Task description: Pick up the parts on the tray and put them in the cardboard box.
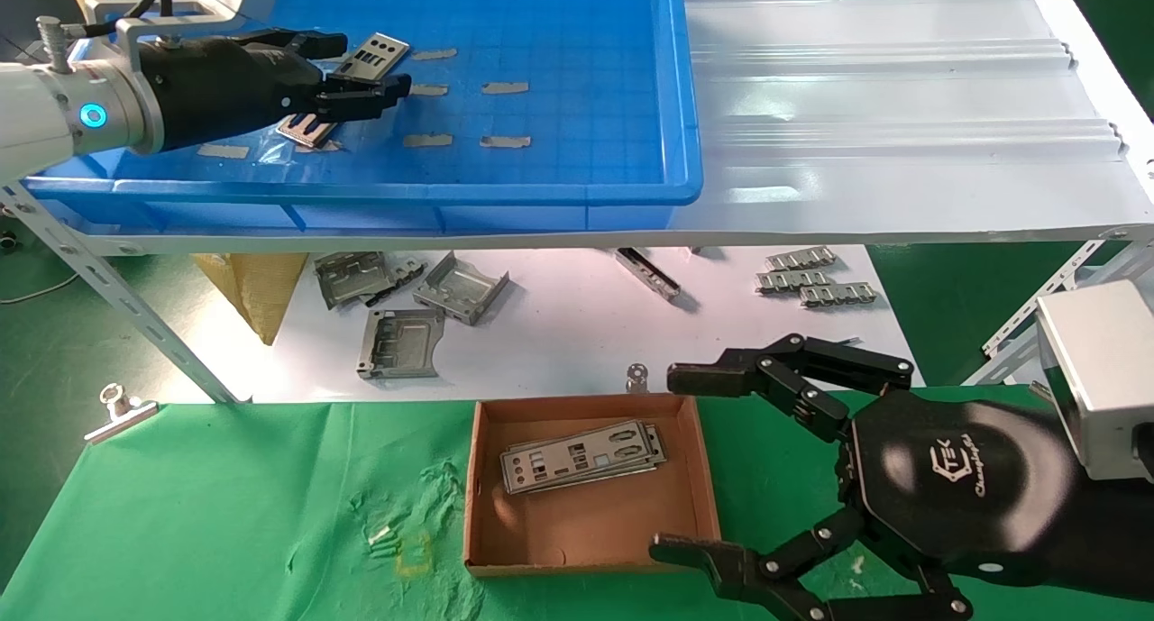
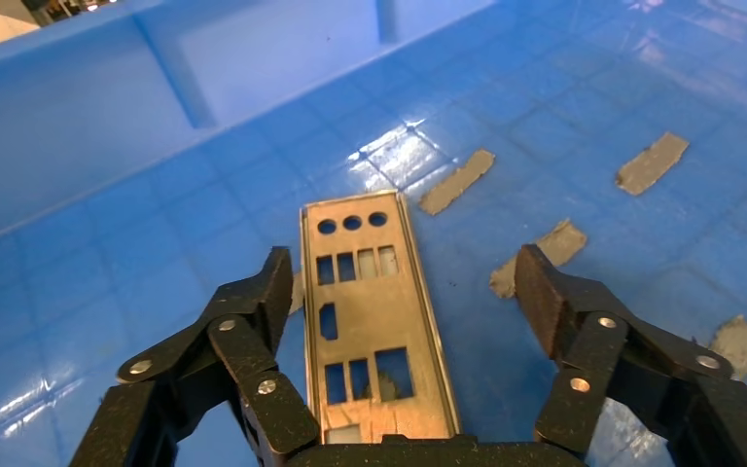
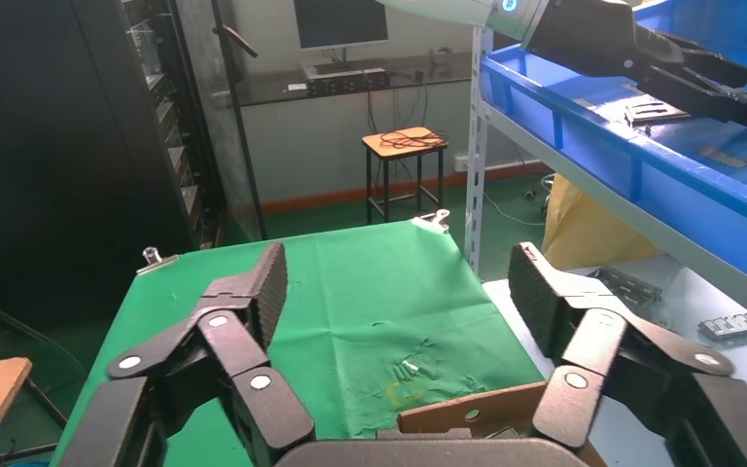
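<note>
A large blue tray (image 1: 559, 179) sits on a raised white corrugated shelf (image 1: 902, 125), its gridded floor dotted with short tape strips (image 1: 505, 87). The left gripper (image 1: 383, 67) reaches into the tray's left part from the robot's left side. Its jaws are spread, with a thin silver plate (image 2: 370, 326) lying flat on the tray floor between the two fingers; in the left wrist view neither pad touches the plate's edges. The plate has three round holes at its far end and rows of rectangular cut-outs along its length. In the head view the plate (image 1: 306, 131) is partly hidden under the same gripper. Below the shelf, on a green cloth (image 1: 225, 513), stands a small brown cardboard box (image 1: 586, 540) with a stack of similar plates (image 1: 581, 459) resting inside against its far half. The right gripper (image 1: 672, 463) hangs just beside the box's right wall, jaws wide apart and holding nothing. Behind the box, on a white surface (image 1: 559, 333) under the shelf, lie bent grey brackets (image 1: 401, 310) and small comb-like strips (image 1: 816, 283).
</note>
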